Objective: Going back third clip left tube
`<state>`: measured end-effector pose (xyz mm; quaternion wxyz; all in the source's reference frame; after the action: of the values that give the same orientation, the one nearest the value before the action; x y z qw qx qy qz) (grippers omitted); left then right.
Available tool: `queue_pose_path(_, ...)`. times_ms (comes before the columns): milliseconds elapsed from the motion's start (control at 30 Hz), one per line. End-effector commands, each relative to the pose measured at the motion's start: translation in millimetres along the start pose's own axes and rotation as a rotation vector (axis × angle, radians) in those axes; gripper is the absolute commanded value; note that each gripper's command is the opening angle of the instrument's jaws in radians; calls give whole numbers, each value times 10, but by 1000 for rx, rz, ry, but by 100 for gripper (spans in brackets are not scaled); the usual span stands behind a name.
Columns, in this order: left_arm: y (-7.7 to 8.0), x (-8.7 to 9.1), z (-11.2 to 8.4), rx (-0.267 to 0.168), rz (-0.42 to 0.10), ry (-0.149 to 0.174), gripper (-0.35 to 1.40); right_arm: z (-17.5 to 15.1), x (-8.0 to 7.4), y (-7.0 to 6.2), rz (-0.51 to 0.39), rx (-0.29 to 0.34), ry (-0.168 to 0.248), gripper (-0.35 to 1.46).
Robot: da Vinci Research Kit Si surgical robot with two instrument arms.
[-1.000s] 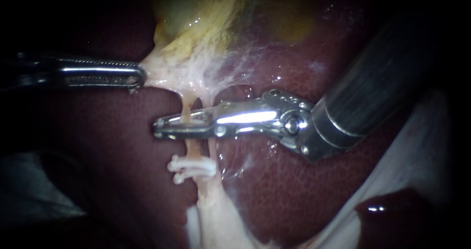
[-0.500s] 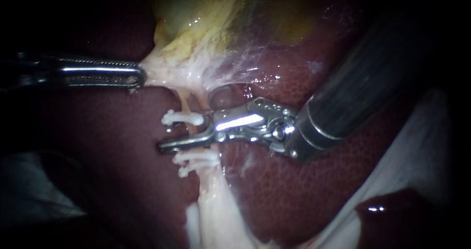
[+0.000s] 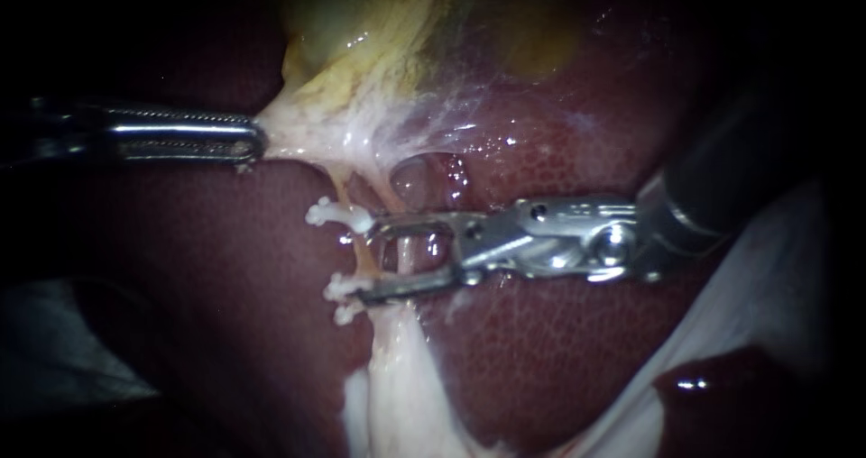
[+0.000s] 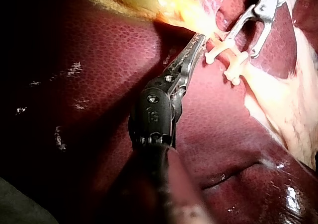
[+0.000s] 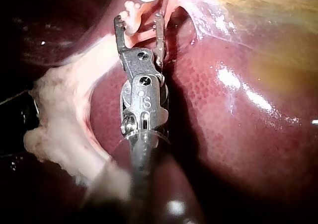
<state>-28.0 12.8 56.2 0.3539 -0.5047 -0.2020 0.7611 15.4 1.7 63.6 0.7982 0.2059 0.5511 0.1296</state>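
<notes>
Our left instrument (image 3: 251,141) is clamping its slim, ridged jaws on the pale stringy tissue (image 3: 307,133) below the yellowish gallbladder (image 3: 361,34). Our right instrument (image 3: 377,261) is holding its shiny metal jaws apart, gripping nothing, with a thin pink tube (image 3: 408,252) crossing the gap. Just past their tips the left tube (image 3: 363,258), a fine orange strand, is carrying a knobbed white clip (image 3: 336,215) beside the upper jaw and further white clips (image 3: 345,294) beside the lower, over the dark, mottled liver (image 3: 559,350).
</notes>
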Motion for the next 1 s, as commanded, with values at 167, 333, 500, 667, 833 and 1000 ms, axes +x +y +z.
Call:
queue_pose_path(167,0,0,0,-1,0,0,-35,-68,26,-16,-76,-11,-9,50)
queue_pose_path(333,0,1,0,-4,0,0,-35,-117,38,-24,-121,-26,-20,50)
queue_pose_path(500,0,1,1,-4,0,0,-35,-128,36,-23,-121,-7,-15,50)
queue_pose_path(667,-5,0,5,-3,0,0,-35,-128,31,-20,-127,-4,-15,50)
queue_pose_path(833,-15,-9,24,6,5,3,-35,-130,30,-19,-127,-4,-15,50)
queue_pose_path(1000,-28,-21,52,21,13,-2,-35,-130,31,-20,-128,-3,-15,50)
